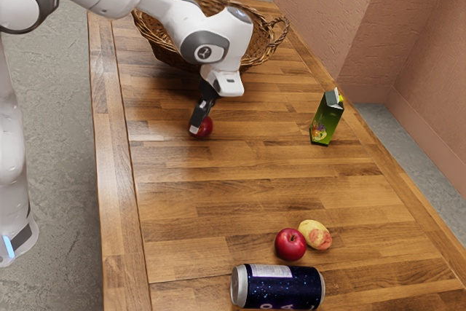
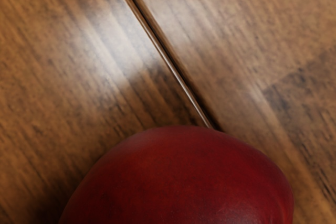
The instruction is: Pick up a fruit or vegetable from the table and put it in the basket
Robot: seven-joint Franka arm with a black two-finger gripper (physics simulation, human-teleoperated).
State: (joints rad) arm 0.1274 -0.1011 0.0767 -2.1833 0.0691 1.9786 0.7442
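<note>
red fruit at the fingers, partly behind one, low by the surface; i can't tell whether they grip it. the basket is near, the green carton farther off.

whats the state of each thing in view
gripper, lowered at a red fruit
red fruit, outside the basket
basket, upright, open-topped
green carton, upright
dark can, on its side
red apple, on the table
yellow-red fruit, on the table
</note>
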